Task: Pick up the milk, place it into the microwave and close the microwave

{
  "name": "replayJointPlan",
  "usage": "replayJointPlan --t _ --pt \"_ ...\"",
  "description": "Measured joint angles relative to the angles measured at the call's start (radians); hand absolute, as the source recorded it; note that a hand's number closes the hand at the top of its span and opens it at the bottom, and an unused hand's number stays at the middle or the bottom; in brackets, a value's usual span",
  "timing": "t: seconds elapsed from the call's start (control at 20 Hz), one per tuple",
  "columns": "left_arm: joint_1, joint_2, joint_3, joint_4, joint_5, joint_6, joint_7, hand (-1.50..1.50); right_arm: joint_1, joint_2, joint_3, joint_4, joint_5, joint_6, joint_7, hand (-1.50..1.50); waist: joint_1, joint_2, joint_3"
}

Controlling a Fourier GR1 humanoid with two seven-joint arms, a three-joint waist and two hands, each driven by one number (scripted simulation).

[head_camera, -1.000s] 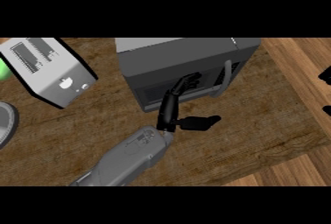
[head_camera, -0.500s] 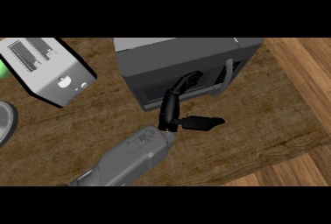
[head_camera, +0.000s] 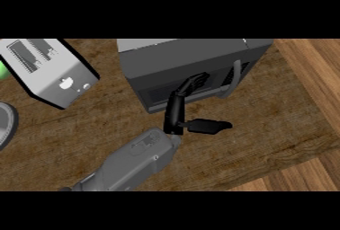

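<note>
- The robot hand, fingers straight and together, presses the microwave door on the tabletop.
- Milk shows nowhere, presumably inside.
- Keep pushing flat until the door seats.

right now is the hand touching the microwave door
Touching. The head view shows the left hand with straight fingers laid flat against the microwave door, no gap visible between them.
</note>
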Motion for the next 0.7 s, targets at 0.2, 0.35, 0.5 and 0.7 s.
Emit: replayJointPlan --t 0.2,0.35,0.5,0.7 --pt "-0.011 0.0 -0.011 0.001 0.017 -0.003 -0.017 -1.5 -0.003 0.053 0.012 0.037 -0.063 0.029 0.007 -1.5 0.008 0.008 0.003" --pt "-0.014 0.0 -0.013 0.0 0.03 -0.007 -0.033 -1.5 0.002 0.094 0.026 0.074 -0.131 0.063 0.032 -1.5 0.011 0.014 0.004" --pt "-0.02 0.0 -0.02 0.007 0.042 -0.012 -0.046 -1.5 -0.005 0.112 0.032 0.104 -0.181 0.089 0.06 -1.5 0.012 0.015 0.004" --pt "-0.021 0.0 -0.023 0.013 0.061 -0.013 -0.062 -1.5 -0.015 0.116 0.031 0.139 -0.238 0.122 0.094 -1.5 0.008 0.013 0.004"
